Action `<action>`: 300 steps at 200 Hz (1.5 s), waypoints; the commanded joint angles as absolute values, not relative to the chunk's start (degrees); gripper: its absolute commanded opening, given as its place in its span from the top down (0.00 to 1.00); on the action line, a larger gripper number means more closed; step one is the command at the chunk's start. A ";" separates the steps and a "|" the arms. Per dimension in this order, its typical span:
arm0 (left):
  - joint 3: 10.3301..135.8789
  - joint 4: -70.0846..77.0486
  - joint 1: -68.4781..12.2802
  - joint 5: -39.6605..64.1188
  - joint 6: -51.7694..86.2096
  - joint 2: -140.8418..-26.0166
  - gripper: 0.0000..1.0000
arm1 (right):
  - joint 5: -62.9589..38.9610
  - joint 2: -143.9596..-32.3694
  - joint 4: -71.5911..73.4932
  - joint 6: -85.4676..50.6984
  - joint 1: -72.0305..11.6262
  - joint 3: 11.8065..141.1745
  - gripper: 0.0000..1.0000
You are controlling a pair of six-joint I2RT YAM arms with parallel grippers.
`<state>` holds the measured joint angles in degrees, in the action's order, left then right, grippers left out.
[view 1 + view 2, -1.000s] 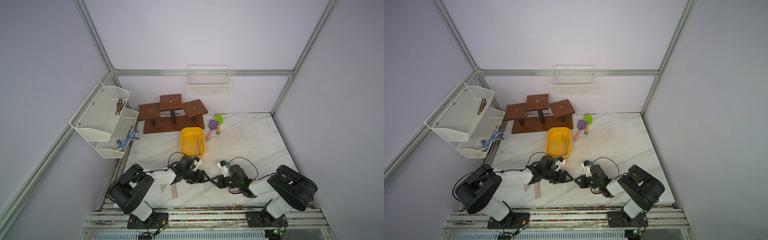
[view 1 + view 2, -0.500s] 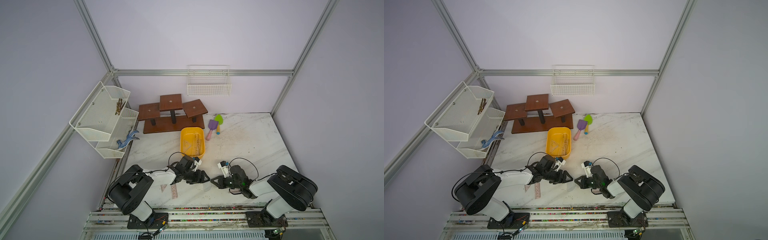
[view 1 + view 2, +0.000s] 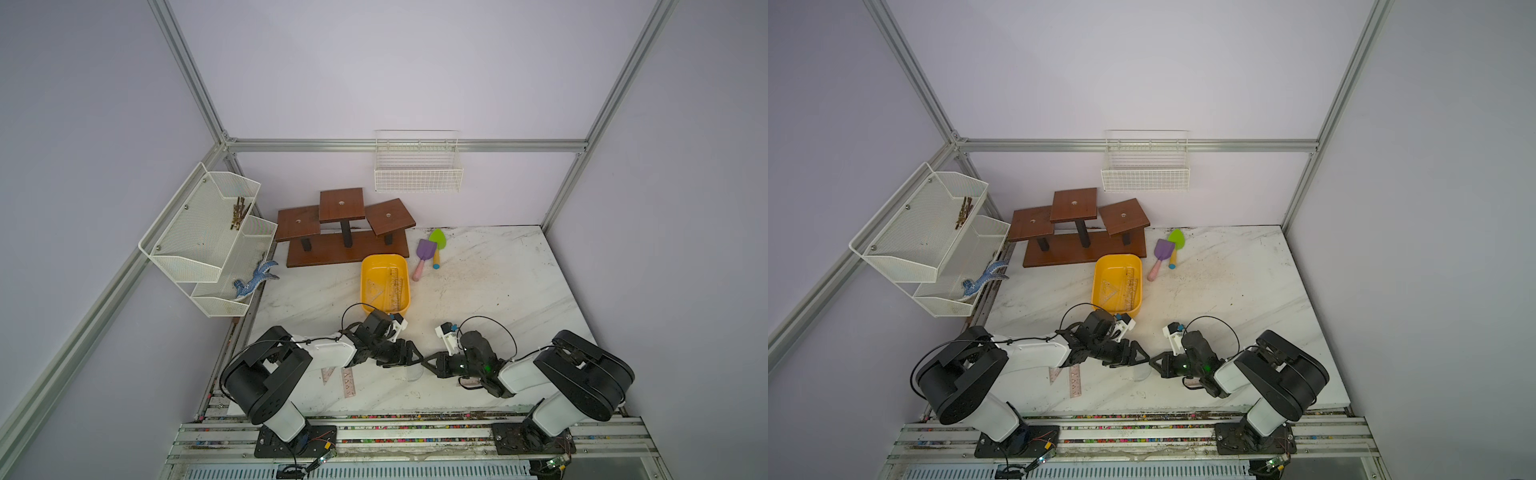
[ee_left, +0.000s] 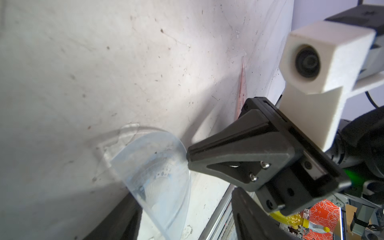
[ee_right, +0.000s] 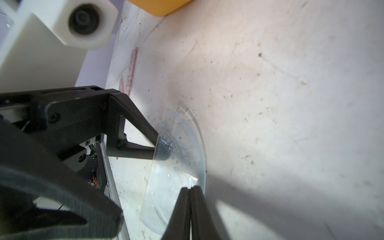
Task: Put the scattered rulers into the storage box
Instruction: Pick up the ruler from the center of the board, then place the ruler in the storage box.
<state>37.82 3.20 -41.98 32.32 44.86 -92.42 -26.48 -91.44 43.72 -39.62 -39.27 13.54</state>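
The yellow storage box [image 3: 366,266] [image 3: 1100,270] holds several rulers [image 3: 395,286]. Near the front, my right gripper [image 3: 426,362] [image 5: 189,188] is shut on the curved edge of a clear half-round protractor [image 4: 160,170] [image 5: 178,164], which stands tilted off the marble. My left gripper [image 3: 415,359] [image 4: 182,224] is open, meeting the right one tip to tip. Its fingers [image 4: 118,220] stand on either side of the protractor's straight edge, not closed on it. Two pinkish rulers [image 3: 348,380] [image 3: 1074,380] lie flat by the left forearm.
A brown wooden stepped stand [image 3: 345,237] sits behind the box. Purple and green toy shovels [image 3: 428,253] lie to its right. A white mesh rack [image 3: 208,237] hangs on the left wall and a wire basket [image 3: 417,174] on the back wall. The table's front edge is close behind both grippers.
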 commanded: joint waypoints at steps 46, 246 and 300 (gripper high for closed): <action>36.78 -4.49 -43.33 28.89 43.78 -93.31 0.77 | -25.84 -91.36 37.47 -38.69 -39.57 12.58 0.90; 99.46 -43.07 -20.83 33.28 16.43 -120.81 0.99 | -23.36 -85.22 12.96 -22.14 -26.80 43.51 0.87; 93.02 -35.31 -21.00 35.46 20.74 -122.20 0.93 | -28.58 -87.24 14.41 -22.63 -24.72 43.24 0.87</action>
